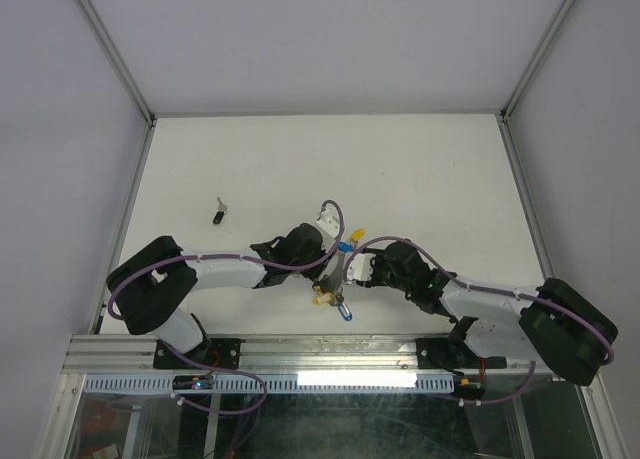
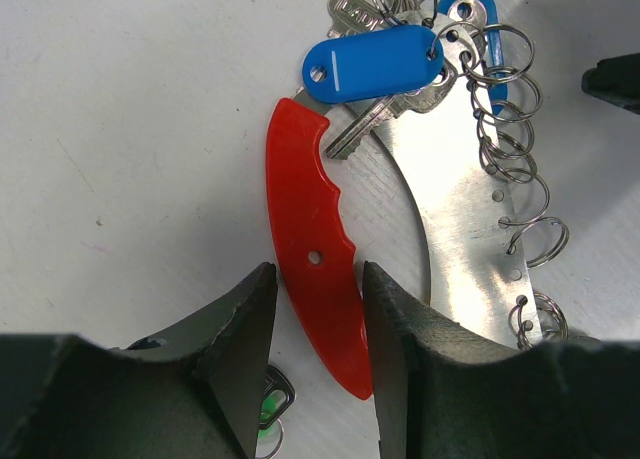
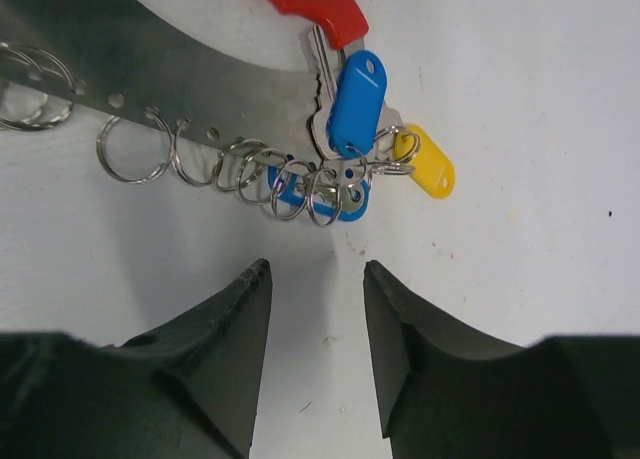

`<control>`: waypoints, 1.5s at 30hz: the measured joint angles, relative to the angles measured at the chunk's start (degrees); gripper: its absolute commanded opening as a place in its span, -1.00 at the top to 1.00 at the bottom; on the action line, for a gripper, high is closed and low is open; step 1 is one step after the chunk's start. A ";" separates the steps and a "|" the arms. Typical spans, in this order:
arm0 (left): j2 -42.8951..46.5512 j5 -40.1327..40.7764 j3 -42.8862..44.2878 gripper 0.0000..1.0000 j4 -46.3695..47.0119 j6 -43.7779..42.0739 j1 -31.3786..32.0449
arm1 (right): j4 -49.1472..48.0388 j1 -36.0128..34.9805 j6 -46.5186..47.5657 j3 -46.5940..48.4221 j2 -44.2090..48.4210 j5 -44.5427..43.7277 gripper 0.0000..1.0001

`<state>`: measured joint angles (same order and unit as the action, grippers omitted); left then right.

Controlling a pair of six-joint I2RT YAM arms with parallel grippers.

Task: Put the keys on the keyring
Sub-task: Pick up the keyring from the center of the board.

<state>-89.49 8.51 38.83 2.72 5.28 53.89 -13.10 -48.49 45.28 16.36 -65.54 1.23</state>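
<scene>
Black-capped key point(image 1: 219, 215) lies alone on the table point(image 1: 420, 169), left of your arms. Your left arm point(image 1: 225, 267) stretches low toward centre, left gripper point(image 2: 318, 279) spread astride the keyring point(image 2: 305, 229) at its red arc. Your right gripper point(image 3: 317, 274) hovers spread near the wire rings point(image 3: 290, 184).

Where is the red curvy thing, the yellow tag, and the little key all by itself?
red arc point(image 2: 300, 209): left wrist view, its wide middle, above the small hole.
yellow tag point(image 3: 432, 171): right wrist view, middle of its flat face.
lone key point(image 1: 218, 218): top external view, its dark head.
</scene>
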 measured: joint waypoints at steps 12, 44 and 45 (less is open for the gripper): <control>0.07 0.00 -0.11 0.21 0.09 0.00 0.00 | -11.10 -0.04 1.84 -0.35 -8.48 -3.58 0.20; 0.07 0.00 -0.13 0.21 0.11 -0.02 0.00 | -15.56 -0.04 3.69 0.15 -13.05 0.68 0.80; 0.07 0.00 -0.13 0.22 0.11 -0.02 0.00 | -15.56 -0.04 3.72 0.15 -13.11 0.76 0.84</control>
<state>-89.43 8.51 38.70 2.83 5.26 53.89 -28.67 -48.53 48.99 16.51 -78.65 2.00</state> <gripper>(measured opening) 0.393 0.141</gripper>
